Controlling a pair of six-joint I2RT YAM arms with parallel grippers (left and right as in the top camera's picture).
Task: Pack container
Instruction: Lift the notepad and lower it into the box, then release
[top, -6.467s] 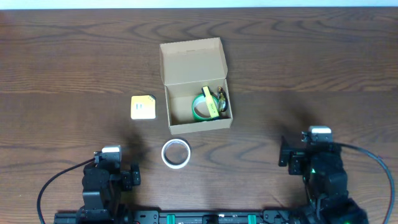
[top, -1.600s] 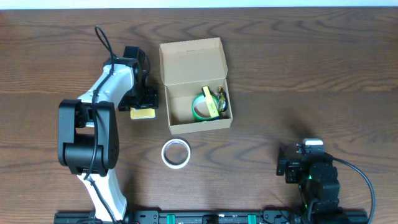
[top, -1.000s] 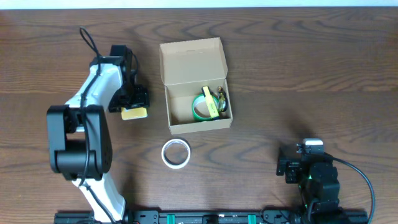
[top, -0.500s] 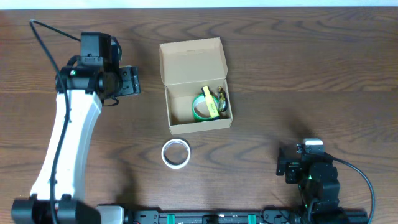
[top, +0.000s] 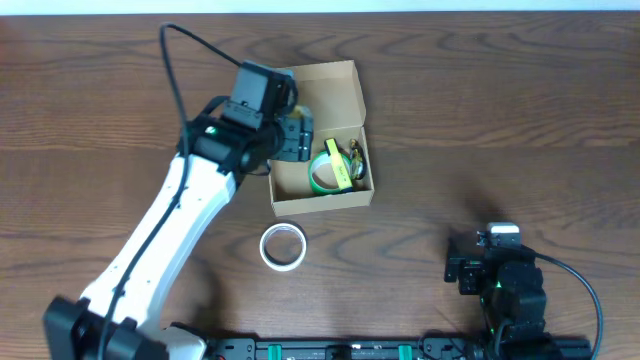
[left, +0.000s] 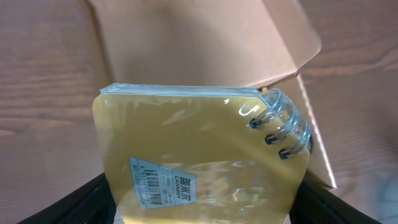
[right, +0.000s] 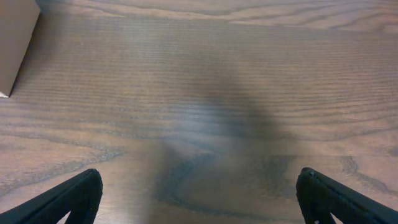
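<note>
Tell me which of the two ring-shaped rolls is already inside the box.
The green roll: it lies inside the open cardboard box. The white roll lies outside it, on the table.

A white tape roll (top: 283, 246) lies flat on the dark wood table (top: 500, 120), near the front of the box (top: 320, 202). Inside the box, toward its right end, sits a green tape roll (top: 322, 172) with a yellow piece (top: 336, 165) across it. The left wrist view is filled by a yellow spiral pad (left: 199, 162) in glossy clear wrap, with a barcode label (left: 163, 186) at lower left and a wire coil (left: 283, 127) at its right corner.
</note>
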